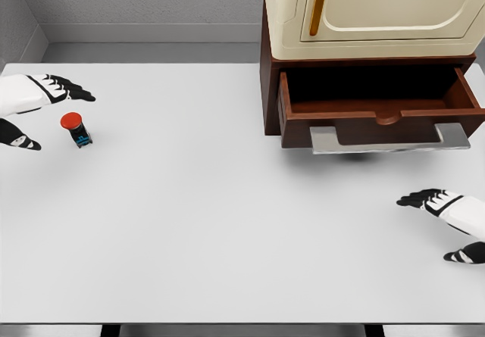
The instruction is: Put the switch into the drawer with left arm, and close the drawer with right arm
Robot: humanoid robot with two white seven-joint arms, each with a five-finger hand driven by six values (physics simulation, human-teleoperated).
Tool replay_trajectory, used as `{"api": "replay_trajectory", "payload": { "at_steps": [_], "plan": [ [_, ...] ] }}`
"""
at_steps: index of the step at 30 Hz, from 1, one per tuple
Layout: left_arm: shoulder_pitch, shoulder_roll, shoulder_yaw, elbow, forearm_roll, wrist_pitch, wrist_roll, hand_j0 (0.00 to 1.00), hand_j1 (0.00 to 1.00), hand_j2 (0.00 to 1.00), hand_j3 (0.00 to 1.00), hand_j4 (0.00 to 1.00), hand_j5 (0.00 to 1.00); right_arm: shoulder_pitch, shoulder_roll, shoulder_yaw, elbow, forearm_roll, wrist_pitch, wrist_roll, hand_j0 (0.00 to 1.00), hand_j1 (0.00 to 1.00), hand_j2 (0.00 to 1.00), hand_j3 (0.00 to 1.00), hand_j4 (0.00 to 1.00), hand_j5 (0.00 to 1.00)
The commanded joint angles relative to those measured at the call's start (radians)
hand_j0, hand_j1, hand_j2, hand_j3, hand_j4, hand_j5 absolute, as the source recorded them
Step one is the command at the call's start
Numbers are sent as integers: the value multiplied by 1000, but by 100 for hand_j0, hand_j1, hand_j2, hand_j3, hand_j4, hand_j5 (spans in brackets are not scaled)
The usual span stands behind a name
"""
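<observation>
Far out on the left side of the white counter (227, 223), the switch (76, 129) stands on its own, a small dark body with a red round cap and a touch of blue at its base, tilted a little, nothing gripping it. Around it sits the left hand (34, 110), which enters from the picture's left edge: its black-tipped fingers (76, 92) reach out above and just beyond the switch, while the thumb lies below and to the left, so the switch sits in the open gap between them, near but not touching. Across the counter, well apart from the switch, the drawer (379, 108) of a dark brown wooden cabinet (270, 87) is pulled open toward the viewer, its inside dark, a flat grey metal handle (390, 138) running along its front. A cream-coloured unit (371, 11) with a yellow-brown upright bar handle rests on top of the cabinet. Lower right, the right hand (447, 219) comes in from the right edge, fingers spread and holding nothing, below and to the right of the drawer front.
</observation>
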Motion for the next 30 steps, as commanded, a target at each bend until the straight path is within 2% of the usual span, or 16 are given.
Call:
{"api": "replay_trajectory", "payload": {
  "at_steps": [1,4,8,10,12,13,15,17,22,23,26,27,28,29,30],
  "plan": [
    [0,1,0,0,7,2,-1,100,100,100,100,100,100,0,-5,0,-5,-10,3,0,100,100,100,100,100,100],
    [0,1,0,3,4,2,-1,100,100,100,100,100,100,-2,-9,-1,-3,-12,3,0,100,100,100,100,100,100],
    [-31,-51,-11,17,-116,2,-1,100,100,100,100,100,100,3,1,-11,-5,-12,3,0,100,100,100,100,100,100],
    [-67,-98,-43,112,-153,2,-1,100,100,100,100,100,100,23,-12,-15,-3,-13,3,0,100,100,100,100,100,100],
    [-69,-103,-45,127,-177,2,-1,100,100,100,100,100,100,47,-40,-20,-5,-18,3,0,100,100,100,100,100,100],
    [-69,-108,-45,167,-181,2,-1,100,100,100,100,100,100,58,-57,-43,-8,-74,3,0,100,100,100,100,100,100],
    [-71,-126,-48,215,-214,2,-1,100,100,100,100,100,100,74,-58,-58,-8,-105,3,0,100,100,100,100,100,100],
    [-72,-132,-48,224,-217,2,-1,100,100,100,100,100,100,78,-58,-104,-5,-107,3,0,100,100,100,100,100,100],
    [-74,-198,-48,262,-233,2,-7,100,100,100,100,100,100,81,-63,-126,-8,-108,3,0,100,100,100,100,100,100],
    [-75,-224,-46,262,-233,2,-36,100,100,100,100,100,100,87,-63,-129,-5,-110,3,0,100,100,100,100,100,100],
    [-71,-230,-46,279,-254,2,-44,100,100,100,100,100,100,95,-63,-161,-2,-108,3,0,100,100,100,100,100,100],
    [-75,-250,-48,294,-270,2,-44,100,100,100,100,100,100,95,-63,-162,0,-108,3,0,85,85,85,85,85,85],
    [-81,-275,-48,331,-282,2,-44,100,100,100,100,100,100,95,-61,-167,3,-108,3,0,52,52,52,52,52,52],
    [-86,-282,-48,343,-283,2,-44,100,100,100,100,100,100,95,-58,-173,6,-108,3,0,39,39,39,39,39,39],
    [-90,-281,-48,351,-283,2,-44,100,100,100,100,100,100,95,-57,-182,6,-108,3,0,37,37,37,37,37,37]
  ]
}}
